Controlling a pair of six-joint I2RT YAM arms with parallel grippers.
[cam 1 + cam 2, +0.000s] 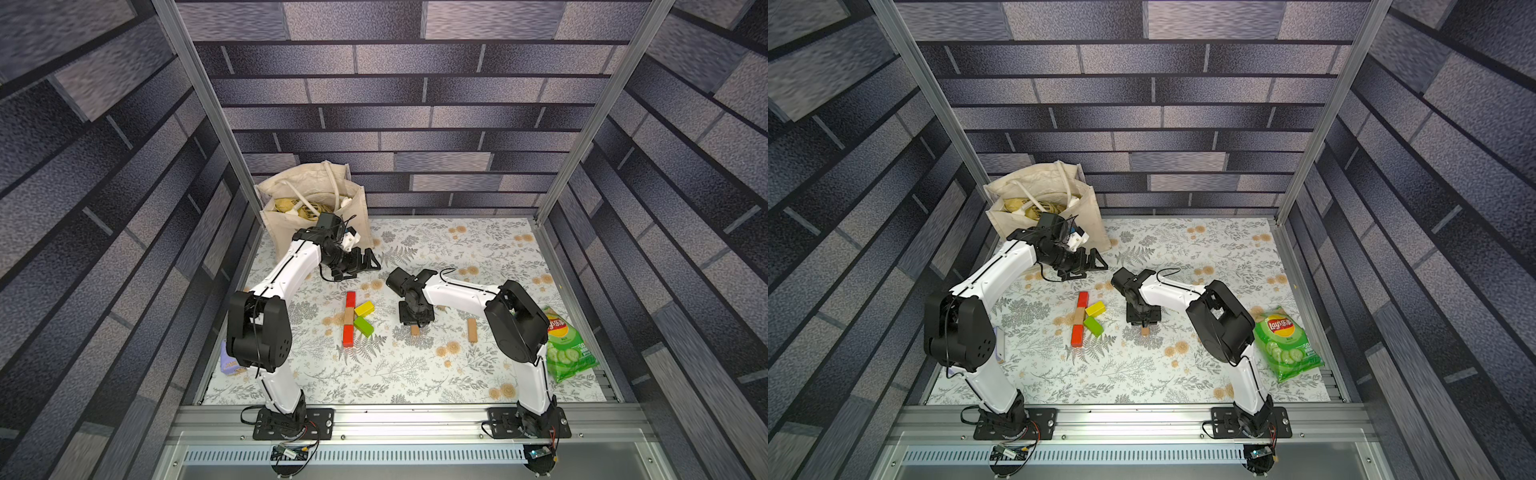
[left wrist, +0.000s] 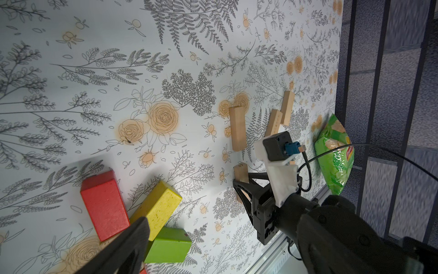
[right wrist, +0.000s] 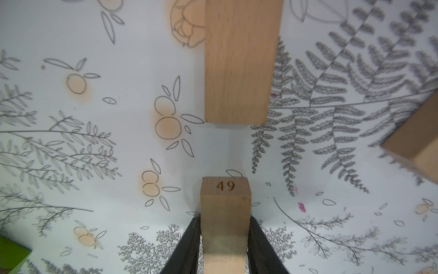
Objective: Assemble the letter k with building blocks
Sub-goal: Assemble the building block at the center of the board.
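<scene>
Closing on a plain tan block (image 3: pixel 225 201) stamped 49, the right gripper (image 3: pixel 225 217) has its fingers (image 3: pixel 189 242) astride its long sides, right of centre on the desk (image 1: pixel 415 374); its long axis runs straight out between them, in line with a second tan block (image 3: pixel 239 61) ahead. Left gripper (image 1: pixel 365 266) hangs wide open. The letter k (image 1: pixel 348 316) lies flat mid-desk, red-tan-red spine pointing toward the back wall (image 1: pixel 415 166).

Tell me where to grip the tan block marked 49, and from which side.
Take the tan block marked 49 across its two long parallel sides, coming down from above; both sides stand clear of neighbours, and the right hand straddles it that way.
</scene>
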